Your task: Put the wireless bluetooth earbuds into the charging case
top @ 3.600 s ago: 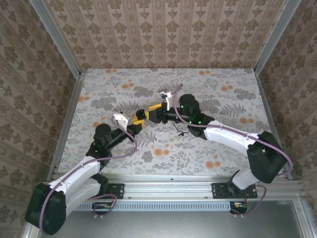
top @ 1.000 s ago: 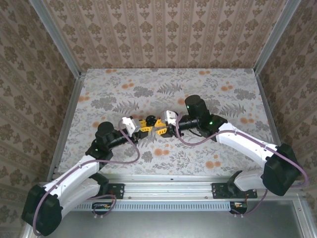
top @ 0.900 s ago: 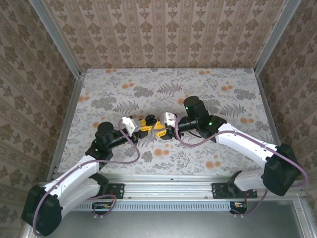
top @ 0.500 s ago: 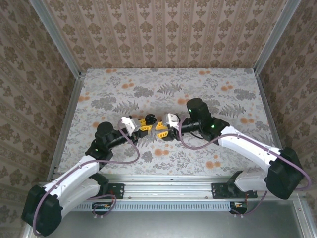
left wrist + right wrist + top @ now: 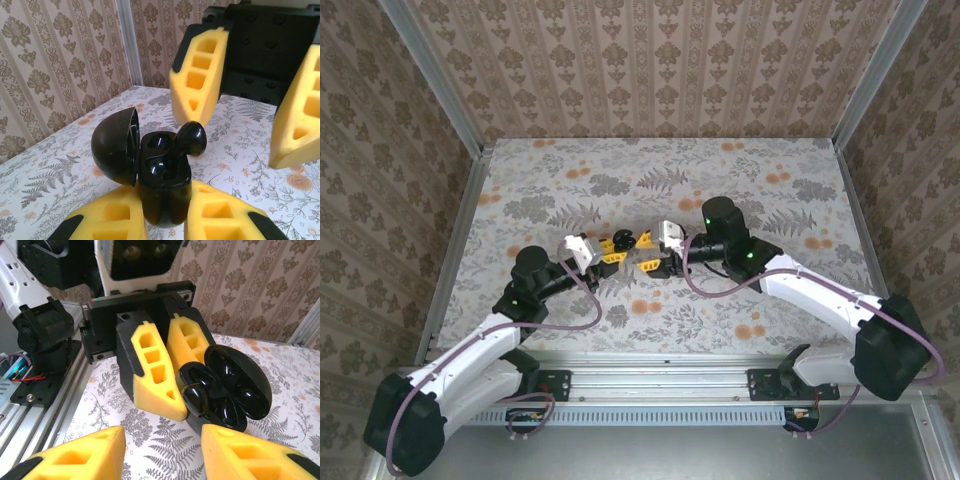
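Now the right gripper (image 5: 162, 452) has backed off, jaws wide and empty, leaving 1 black earbud (image 5: 190, 140) standing, seemingly unseated, in the open charging case (image 5: 162, 185) pinched by the left gripper (image 5: 165, 222).

Floral-patterned table (image 5: 780, 200), perhaps cloth-covered.

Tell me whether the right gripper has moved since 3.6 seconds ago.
Yes. The right gripper has shifted toward the near-edge rail and slightly rightward, away from the table's far side.
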